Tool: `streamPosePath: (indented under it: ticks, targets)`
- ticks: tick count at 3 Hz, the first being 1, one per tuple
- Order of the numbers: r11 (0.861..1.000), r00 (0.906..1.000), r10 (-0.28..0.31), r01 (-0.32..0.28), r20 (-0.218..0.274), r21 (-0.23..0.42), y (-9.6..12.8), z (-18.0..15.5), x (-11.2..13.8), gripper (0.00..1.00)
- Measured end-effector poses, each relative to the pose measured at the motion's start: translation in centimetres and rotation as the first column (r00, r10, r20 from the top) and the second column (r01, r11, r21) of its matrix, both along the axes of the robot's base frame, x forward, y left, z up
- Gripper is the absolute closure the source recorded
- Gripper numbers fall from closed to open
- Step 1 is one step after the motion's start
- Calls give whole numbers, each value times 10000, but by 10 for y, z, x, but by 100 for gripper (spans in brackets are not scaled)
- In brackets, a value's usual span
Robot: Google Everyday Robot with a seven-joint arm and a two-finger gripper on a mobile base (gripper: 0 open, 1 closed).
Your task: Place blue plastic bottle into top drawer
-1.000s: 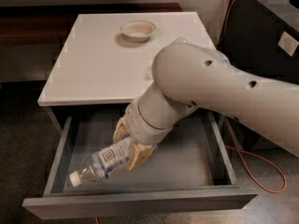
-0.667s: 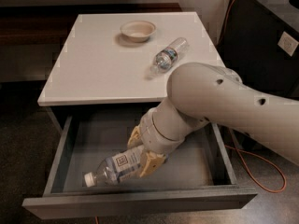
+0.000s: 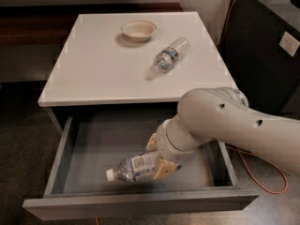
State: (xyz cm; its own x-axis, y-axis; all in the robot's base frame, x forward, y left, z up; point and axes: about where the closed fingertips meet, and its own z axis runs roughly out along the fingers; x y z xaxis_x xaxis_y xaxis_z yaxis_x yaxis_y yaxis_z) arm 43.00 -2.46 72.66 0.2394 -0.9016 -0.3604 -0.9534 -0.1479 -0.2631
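Observation:
The blue plastic bottle [image 3: 133,168] is a clear bottle with a pale label and white cap. It lies nearly flat, cap to the left, inside the open top drawer [image 3: 140,204]. My gripper [image 3: 159,161] reaches down into the drawer and its tan fingers [image 3: 165,168] are closed around the bottle's base end. The bottle is low over the drawer's grey floor; I cannot tell whether it touches it. My white arm crosses the drawer's right half and hides that part of the interior.
On the white tabletop [image 3: 93,74] lie a smaller slim clear bottle [image 3: 169,55] on its side and a shallow white bowl [image 3: 138,30]. A black cabinet [image 3: 267,46] stands to the right, with an orange cable [image 3: 262,182] on the floor.
My arm and gripper have moved right and toward the drawer's front with the bottle, uncovering the small bottle on the tabletop. The held bottle is now lower and flatter in the drawer.

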Motion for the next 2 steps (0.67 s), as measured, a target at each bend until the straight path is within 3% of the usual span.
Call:
streamPosePath:
  ticks: [1, 2]
  targets:
    - [9969, 9976, -648, 636, -260, -453, -18, -25, 9, 82]
    - [9954, 9950, -909, 895, -409, -343, -28, -58, 11, 51]
